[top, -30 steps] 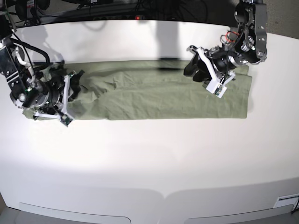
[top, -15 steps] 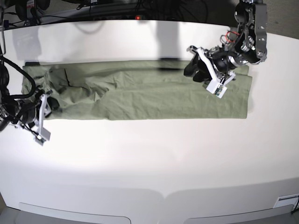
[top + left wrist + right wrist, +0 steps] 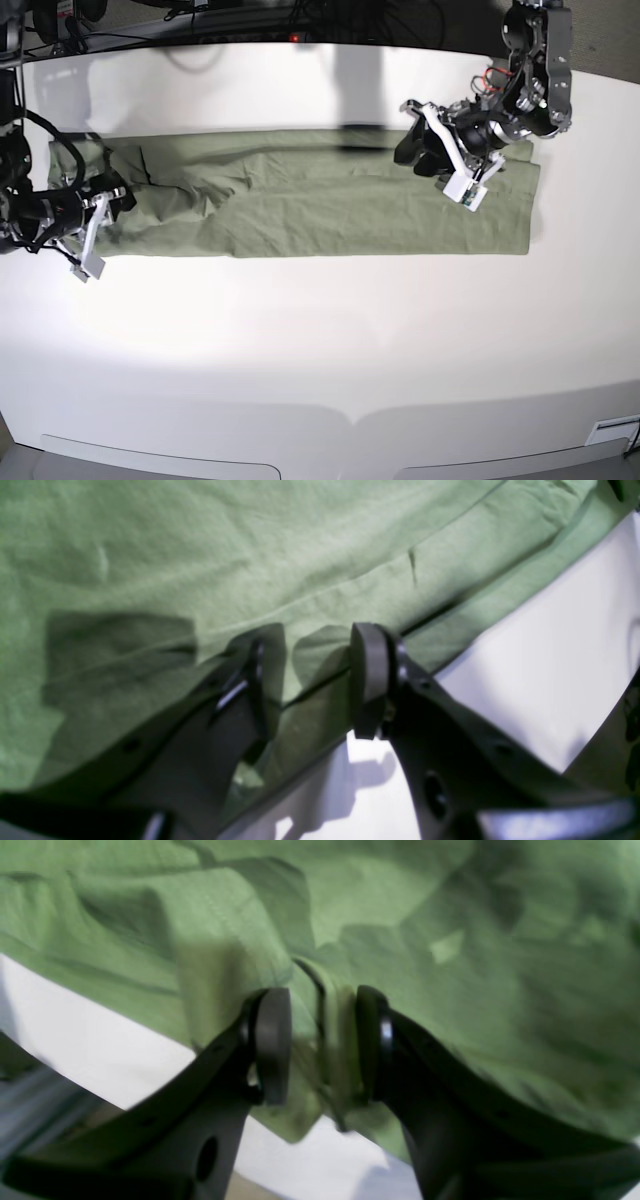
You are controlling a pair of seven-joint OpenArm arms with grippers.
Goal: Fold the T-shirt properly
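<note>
The T-shirt (image 3: 300,205) is an olive-green strip folded lengthwise, lying flat across the white table (image 3: 320,340). My left gripper (image 3: 412,152) hovers over its right part near the far edge. In the left wrist view this gripper (image 3: 312,680) is open above the T-shirt (image 3: 200,545), with flat cloth under the gap. My right gripper (image 3: 105,220) is at the shirt's left end. In the right wrist view it (image 3: 320,1040) stands open, its pads on either side of a raised fold at the edge of the T-shirt (image 3: 450,940).
Cables and dark equipment (image 3: 300,20) run along the table's far edge. Bare white tabletop (image 3: 320,400) stretches from the shirt to the curved front edge. A small white tag (image 3: 612,432) sits at the front right corner.
My right arm moved left over the shirt's left end. The left end is still crumpled. The left arm has not moved.
</note>
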